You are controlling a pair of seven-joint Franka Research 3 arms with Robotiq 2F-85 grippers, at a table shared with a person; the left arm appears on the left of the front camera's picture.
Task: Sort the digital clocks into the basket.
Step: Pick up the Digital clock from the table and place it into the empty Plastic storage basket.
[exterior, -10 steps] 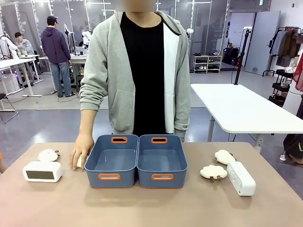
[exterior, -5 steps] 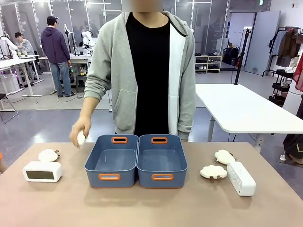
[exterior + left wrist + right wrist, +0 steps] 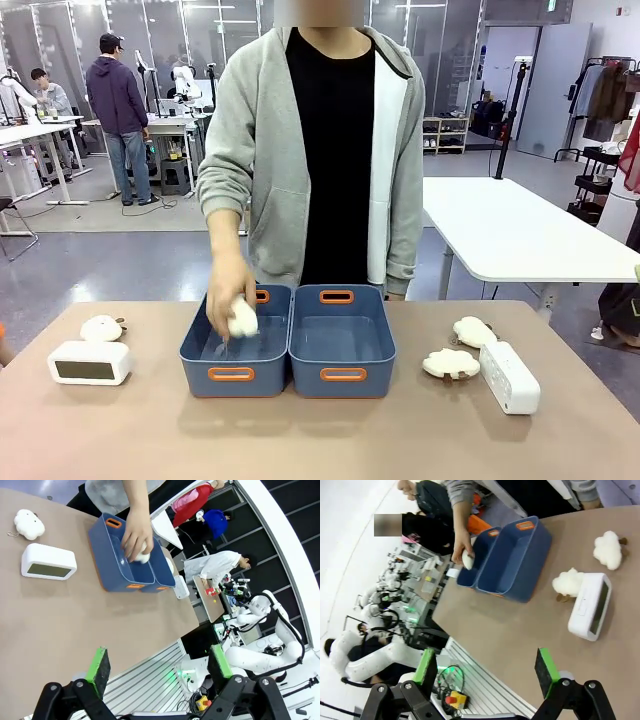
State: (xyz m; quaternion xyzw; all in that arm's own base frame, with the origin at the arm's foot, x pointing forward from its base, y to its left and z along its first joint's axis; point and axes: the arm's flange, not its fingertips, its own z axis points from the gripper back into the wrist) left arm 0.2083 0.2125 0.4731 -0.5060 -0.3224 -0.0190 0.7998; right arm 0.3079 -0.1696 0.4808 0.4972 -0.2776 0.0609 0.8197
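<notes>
The brown desk (image 3: 320, 440) spans the near scene, and a person (image 3: 330, 150) in a grey hooded jacket stands at its far side. Two blue baskets with orange handles sit side by side at the middle, the left basket (image 3: 196, 365) touching the right basket (image 3: 378, 365). The person's hand (image 3: 226, 288) reaches down into the left basket, holding a small cream lump (image 3: 243, 318).

Both digital clocks lie on the desk outside the baskets: the left clock (image 3: 90, 362) is well left of them and the right clock (image 3: 509, 377) is well right. One cream plush toy (image 3: 101, 328) lies just beyond the left clock. Two more plush toys (image 3: 474, 331) (image 3: 451, 363) lie beside the right clock.

The left jaws are released, green pads (image 3: 100, 664) wide apart and grasping nothing. The right jaws are likewise released, pads (image 3: 545, 669) spread.
</notes>
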